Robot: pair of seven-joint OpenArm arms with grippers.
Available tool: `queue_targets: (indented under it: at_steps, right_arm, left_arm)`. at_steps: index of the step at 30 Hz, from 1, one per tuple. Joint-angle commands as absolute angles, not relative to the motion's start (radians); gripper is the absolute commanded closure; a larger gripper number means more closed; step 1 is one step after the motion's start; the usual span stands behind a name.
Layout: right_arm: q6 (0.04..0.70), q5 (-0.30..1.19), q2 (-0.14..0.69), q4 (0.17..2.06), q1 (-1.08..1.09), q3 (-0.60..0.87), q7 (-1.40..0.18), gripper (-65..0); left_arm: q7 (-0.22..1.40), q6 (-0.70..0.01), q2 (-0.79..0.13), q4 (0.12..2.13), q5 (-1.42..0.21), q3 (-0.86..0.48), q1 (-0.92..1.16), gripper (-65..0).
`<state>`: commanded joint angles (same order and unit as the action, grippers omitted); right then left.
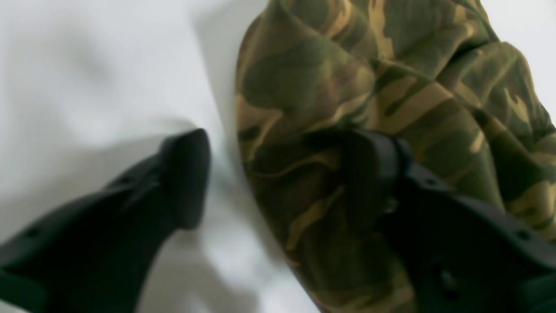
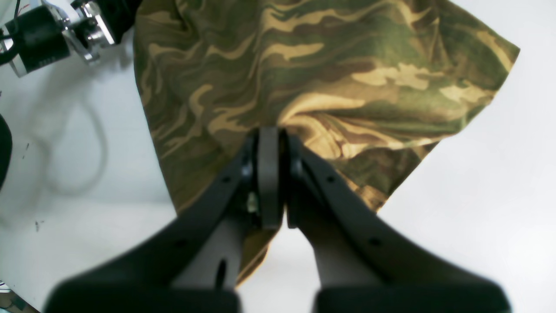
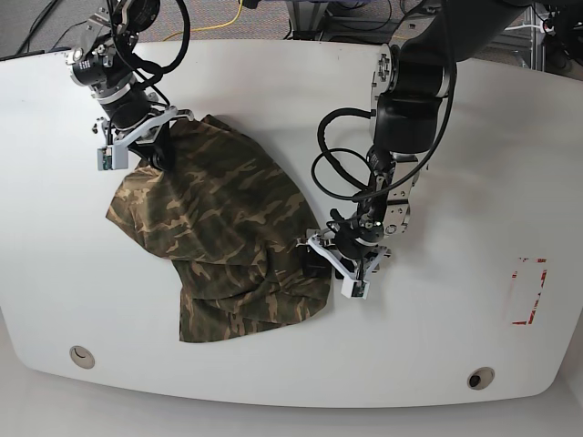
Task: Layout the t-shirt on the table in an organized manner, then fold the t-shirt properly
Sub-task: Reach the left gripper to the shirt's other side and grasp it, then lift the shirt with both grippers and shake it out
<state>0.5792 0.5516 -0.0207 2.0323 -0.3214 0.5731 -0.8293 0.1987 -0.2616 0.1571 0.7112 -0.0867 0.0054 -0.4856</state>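
**Camo shirt bunched on bench**

Shirt [image 3: 228, 246] crumpled left of center on white bench [image 3: 273, 100]. Right hand [image 2: 270, 143] pinched tight on the far edge. Left hand [image 1: 278, 174] spread wide, one finger [image 1: 369, 174] on the near-side cloth.

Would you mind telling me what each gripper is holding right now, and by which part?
The right gripper is shut on the t-shirt, pinching a bunched fold. The left gripper is open, holding nothing, one finger on the cloth.
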Motion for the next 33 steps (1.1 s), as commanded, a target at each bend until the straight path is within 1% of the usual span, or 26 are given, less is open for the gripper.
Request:
queue_targets:
  at_steps: [3,4,8,10,12,15,16,21,27,31,33]
  right_arm:
    - [0.579,0.549,-0.019,2.031,-0.32,0.573,-0.829,0.0]
    - [0.579,0.547,-0.019,2.031,-0.315,0.575,-0.829,0.0]
    - [0.576,0.545,-0.005,2.028,-0.288,0.581,-0.829,0.0]
    - [0.572,0.545,0.008,2.026,-0.275,0.581,-0.829,0.0]
    - [0.57,0.545,0.018,2.026,-0.262,0.582,-0.829,0.0]
    - [0.568,0.544,0.045,2.026,-0.225,0.585,-0.832,0.0]
    - [0.568,0.544,0.051,2.026,-0.22,0.588,-0.834,0.0]
    - [0.568,0.544,0.094,2.026,-0.173,0.642,-0.837,0.0]
    - [0.578,0.552,0.166,2.026,-0.139,0.644,-0.837,0.0]
    - [0.579,0.555,0.199,2.026,-0.116,0.641,-0.837,0.0]
    - [0.596,0.565,0.214,2.031,-0.108,0.641,-0.837,0.0]
  left_arm:
    - [0.199,-0.262,0.157,0.711,-0.087,0.005,-0.486,-2.6]
    - [0.202,-0.262,0.157,0.713,-0.087,0.005,-0.486,0.0]
    - [0.205,-0.262,0.157,0.746,-0.087,0.004,-0.479,0.0]
    - [0.211,-0.262,0.157,0.819,-0.085,0.002,-0.449,0.0]
    - [0.243,-0.262,0.131,0.912,-0.085,0.002,-0.4,0.0]
    - [0.341,-0.262,0.094,1.089,-0.087,0.002,-0.335,0.0]
    - [0.355,-0.262,0.09,1.113,-0.087,0.002,-0.326,0.0]
    - [0.476,-0.263,0.038,1.405,-0.088,-0.001,-0.199,0.0]
    - [0.559,-0.263,-0.039,1.733,-0.088,-0.001,-0.047,0.0]
    - [0.591,-0.263,-0.064,1.886,-0.088,-0.001,0.024,0.0]
    - [0.602,-0.263,-0.065,1.965,-0.088,-0.001,0.064,0.0]
